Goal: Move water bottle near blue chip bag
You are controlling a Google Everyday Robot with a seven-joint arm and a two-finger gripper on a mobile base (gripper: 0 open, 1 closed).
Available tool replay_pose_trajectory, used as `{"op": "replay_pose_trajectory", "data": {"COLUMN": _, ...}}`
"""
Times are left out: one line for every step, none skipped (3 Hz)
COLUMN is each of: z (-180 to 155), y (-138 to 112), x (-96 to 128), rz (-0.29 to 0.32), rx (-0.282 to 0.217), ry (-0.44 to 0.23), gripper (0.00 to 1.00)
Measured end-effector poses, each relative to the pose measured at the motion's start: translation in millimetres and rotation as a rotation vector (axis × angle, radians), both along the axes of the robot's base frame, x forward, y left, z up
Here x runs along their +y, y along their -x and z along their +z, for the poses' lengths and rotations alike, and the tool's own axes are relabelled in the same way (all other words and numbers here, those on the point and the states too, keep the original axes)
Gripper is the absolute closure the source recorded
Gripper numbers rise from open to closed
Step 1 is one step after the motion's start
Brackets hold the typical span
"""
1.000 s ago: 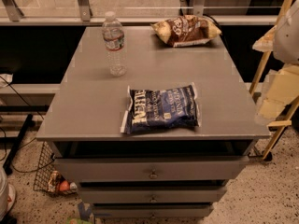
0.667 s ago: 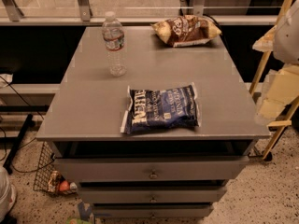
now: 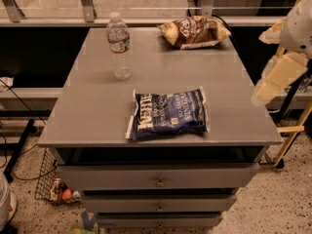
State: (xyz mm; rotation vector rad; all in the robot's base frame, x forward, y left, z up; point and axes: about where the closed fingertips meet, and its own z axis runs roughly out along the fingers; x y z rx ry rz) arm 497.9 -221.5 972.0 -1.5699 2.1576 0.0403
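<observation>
The water bottle (image 3: pixel 119 45) stands upright at the back left of the grey cabinet top (image 3: pixel 87 116). It is clear, with a white cap and a red-and-blue label band. The blue chip bag (image 3: pixel 168 113) lies flat near the front middle, about a bottle's height in front of and to the right of the bottle. My gripper (image 3: pixel 262 66) hangs in the air off the cabinet's right edge, to the right of the blue bag and well apart from both things. Its cream fingers are spread open and hold nothing.
A brown and cream chip bag (image 3: pixel 192 31) lies at the back right of the top. Drawers (image 3: pixel 158 179) sit below the front edge. A wire basket (image 3: pixel 53 184) stands on the floor at the left. A yellow frame (image 3: pixel 295 130) stands at the right.
</observation>
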Motion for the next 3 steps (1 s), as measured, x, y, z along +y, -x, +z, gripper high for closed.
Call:
{"op": "replay_pose_trajectory", "data": {"z": -2, "y": -70, "x": 0, "rz": -0.039, "rx": -0.06, "ry": -0.235, "gripper": 0.0}}
{"op": "replay_pose_trajectory", "data": {"z": 6, "y": -133, "x": 29, "rz": -0.039, "rx": -0.14, "ry": -0.41, "gripper": 0.0}}
{"op": "replay_pose_trajectory", "data": {"z": 8, "y": -147, "x": 31, "rz": -0.046, "rx": -0.163, "ry": -0.441, "gripper": 0.0}}
